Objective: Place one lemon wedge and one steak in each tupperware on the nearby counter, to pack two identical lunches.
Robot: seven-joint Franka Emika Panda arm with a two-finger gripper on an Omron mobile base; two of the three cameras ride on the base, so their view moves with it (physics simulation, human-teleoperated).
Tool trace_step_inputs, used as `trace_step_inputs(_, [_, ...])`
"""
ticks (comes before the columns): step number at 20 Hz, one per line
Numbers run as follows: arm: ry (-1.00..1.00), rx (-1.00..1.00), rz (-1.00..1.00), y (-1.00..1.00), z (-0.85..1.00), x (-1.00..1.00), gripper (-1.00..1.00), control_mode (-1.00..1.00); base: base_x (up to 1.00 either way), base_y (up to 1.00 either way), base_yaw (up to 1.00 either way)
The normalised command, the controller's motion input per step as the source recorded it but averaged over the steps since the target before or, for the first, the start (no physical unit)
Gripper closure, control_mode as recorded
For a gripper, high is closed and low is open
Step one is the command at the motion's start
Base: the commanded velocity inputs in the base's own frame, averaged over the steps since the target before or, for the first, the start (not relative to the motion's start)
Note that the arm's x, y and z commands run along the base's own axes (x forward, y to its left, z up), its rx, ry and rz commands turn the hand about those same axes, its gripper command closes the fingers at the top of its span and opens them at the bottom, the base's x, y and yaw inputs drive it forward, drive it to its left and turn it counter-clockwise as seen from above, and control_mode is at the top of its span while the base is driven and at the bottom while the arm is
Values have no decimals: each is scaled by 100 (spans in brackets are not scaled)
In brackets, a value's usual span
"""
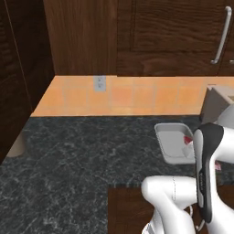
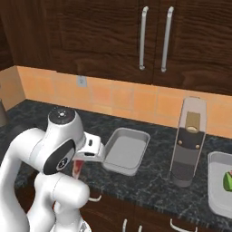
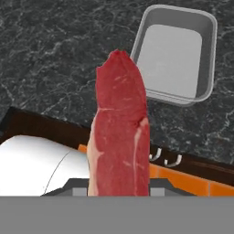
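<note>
Steak (image 3: 119,132), raw red with a pale fat edge, stands lengthwise along the gripper (image 2: 78,168), whose jaws are clamped on its lower end. Ahead of the gripper and a little to one side, apart from the meat, an empty tupperware (image 3: 176,55) sits on the counter (image 3: 55,55). From the right base view, that tray lies just beyond the hand, and a second tupperware (image 2: 216,186) farther right holds a green wedge (image 2: 228,180), past a tall grey-brown appliance (image 2: 188,142).
</note>
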Motion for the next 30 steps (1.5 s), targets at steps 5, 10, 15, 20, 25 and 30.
trace_step_inputs(5, [-7, -1, 0, -49, -49, 57, 100, -100, 0, 0, 0])
trace_step_inputs(10, [-3, 0, 1, -46, -24, 92, 100, -100, 0, 0, 0])
trace_step_inputs(15, [1, 0, 2, -25, -1, 97, 100, -100, 0, 0, 0])
trace_step_inputs(20, [4, 0, 0, -26, -20, 70, 100, -100, 0, 0, 0])
trace_step_inputs(25, [2, 0, 4, -28, -36, 42, 100, -100, 0, 0, 0])
trace_step_inputs(30, [0, 0, 3, -3, -48, 41, 100, -100, 0, 0, 0])
